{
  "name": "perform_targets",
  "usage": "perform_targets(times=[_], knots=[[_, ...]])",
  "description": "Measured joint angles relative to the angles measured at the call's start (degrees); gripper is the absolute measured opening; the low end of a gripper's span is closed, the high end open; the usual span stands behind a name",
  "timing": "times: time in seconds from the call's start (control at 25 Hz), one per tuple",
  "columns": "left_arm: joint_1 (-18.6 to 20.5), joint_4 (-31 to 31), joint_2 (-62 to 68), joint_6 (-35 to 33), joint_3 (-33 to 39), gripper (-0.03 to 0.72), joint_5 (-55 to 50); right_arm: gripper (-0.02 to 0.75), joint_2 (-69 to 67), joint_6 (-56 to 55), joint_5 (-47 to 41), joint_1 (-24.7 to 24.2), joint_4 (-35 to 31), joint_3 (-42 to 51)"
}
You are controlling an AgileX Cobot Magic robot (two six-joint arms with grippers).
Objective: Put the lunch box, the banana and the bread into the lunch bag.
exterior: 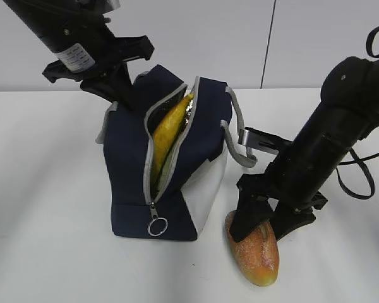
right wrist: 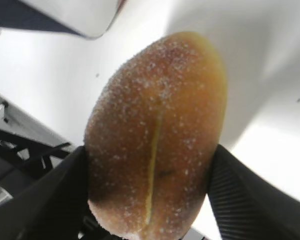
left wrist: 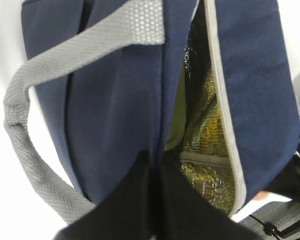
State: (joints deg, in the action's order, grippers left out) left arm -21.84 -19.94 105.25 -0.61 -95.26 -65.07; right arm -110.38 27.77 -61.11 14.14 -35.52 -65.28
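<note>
The navy lunch bag (exterior: 126, 158) stands on the white table with its zipper open. The yellow banana (exterior: 167, 129) stands inside the opening. My left gripper (exterior: 122, 96) is shut on the bag's top edge at the back; in the left wrist view its jaws (left wrist: 155, 167) pinch the navy fabric (left wrist: 115, 115) beside the silver lining (left wrist: 205, 130). A pale green-yellow surface (left wrist: 176, 120) shows inside; I cannot tell what it is. The lunch box is not clearly in view. My right gripper (exterior: 258, 222) is shut on the bread (exterior: 256, 255), which lies right of the bag; its fingers (right wrist: 240, 195) press both sides of the bread (right wrist: 155, 130).
The zipper's ring pull (exterior: 157, 226) hangs at the bag's front bottom. A grey strap handle (exterior: 237, 136) loops off the bag's right side toward the right arm. Another grey strap (left wrist: 25, 135) hangs on the bag's left in the left wrist view.
</note>
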Motion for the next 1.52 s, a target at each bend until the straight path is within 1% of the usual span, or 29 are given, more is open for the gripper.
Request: perform_targets(times=[0.08, 0.16, 0.4, 0.52, 0.84, 1.12, 1.36, 1.44, 1.52], knots=[[0.0, 0.0, 0.0, 0.0, 0.0, -0.003, 0.0, 0.511, 1.98, 0.64, -3.92, 0.0, -0.61, 0.1], [0.0, 0.0, 0.0, 0.0, 0.0, -0.003, 0.0, 0.51, 4.53, 1.31, -5.77, 0.0, -3.04, 0.1], [0.0, 0.0, 0.0, 0.0, 0.0, -0.003, 0.0, 0.51, 13.74, 4.77, -6.75, 0.0, -12.95, 0.1], [0.0, 0.0, 0.0, 0.0, 0.0, -0.003, 0.0, 0.51, 15.79, 5.35, -7.25, 0.0, -16.74, -1.43], [0.0, -0.05, 0.0, 0.0, 0.0, -0.003, -0.29, 0.51, 14.06, 5.93, 0.45, 0.0, -28.4, -7.71], [0.0, -0.05, 0.0, 0.0, 0.0, -0.003, -0.41, 0.51, 6.02, 6.26, 5.55, 0.0, -33.97, -12.31], [0.0, -0.09, 0.0, 0.0, 0.0, -0.003, -0.46, 0.513, -0.84, 6.28, 8.09, 0.0, -34.61, -14.82], [0.0, -0.09, 0.0, 0.0, 0.0, -0.003, -0.47, 0.553, -1.71, 6.41, 8.96, 0.0, -34.72, -14.95], [0.0, -0.09, 0.0, 0.0, 0.0, -0.003, -0.59, 0.62, -2.06, 7.33, 9.08, 0.0, -34.95, -15.04]])
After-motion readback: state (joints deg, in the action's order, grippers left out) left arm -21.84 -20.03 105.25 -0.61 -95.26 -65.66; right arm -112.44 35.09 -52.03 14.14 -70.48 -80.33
